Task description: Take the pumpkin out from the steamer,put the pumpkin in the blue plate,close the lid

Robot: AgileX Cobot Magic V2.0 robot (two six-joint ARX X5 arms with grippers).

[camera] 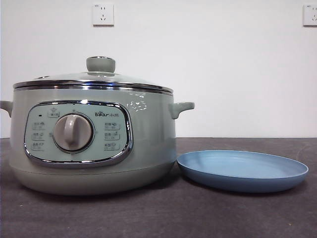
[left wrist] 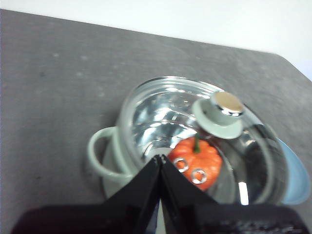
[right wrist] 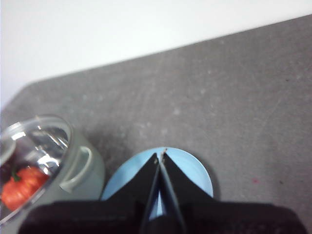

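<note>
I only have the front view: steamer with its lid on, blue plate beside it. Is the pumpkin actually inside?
Observer: Yes, the pumpkin shows through the glass lid, inside the steamer.
Operator: Where are the grippers?
Observer: The left gripper is held short of the steamer, shut and empty.
Operator: And the right?
Observer: The right gripper is held short of the blue plate, also shut, holding nothing.
</note>
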